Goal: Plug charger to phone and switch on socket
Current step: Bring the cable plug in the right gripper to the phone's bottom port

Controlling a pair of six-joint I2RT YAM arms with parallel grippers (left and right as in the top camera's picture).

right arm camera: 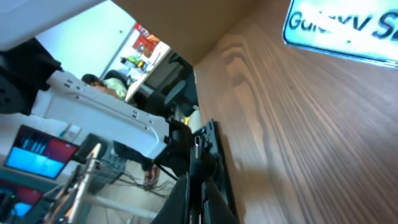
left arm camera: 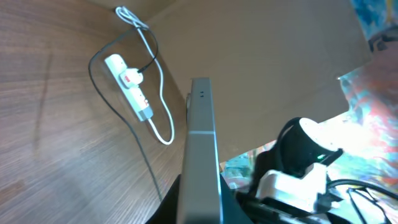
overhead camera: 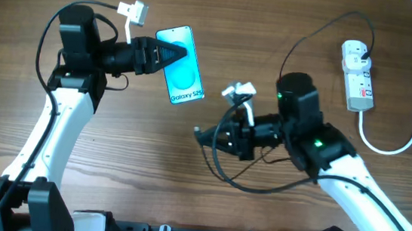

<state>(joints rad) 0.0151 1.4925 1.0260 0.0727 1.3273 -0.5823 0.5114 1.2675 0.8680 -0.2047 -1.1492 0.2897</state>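
Left claw [overhead camera: 175, 55] pinches the slick, stiff phone [overhead camera: 187, 80]; right claw [overhead camera: 201, 135], pressed together, seemingly nips the limp charger [overhead camera: 219, 174] near its tip

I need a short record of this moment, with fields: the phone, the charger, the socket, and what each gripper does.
phone: screen up, nothing plugged into it
left gripper: shut on the phone
right gripper: shut; whether it grips the cable is unclear
charger: black cable running from the socket towards the right arm
socket: at the far right of the table
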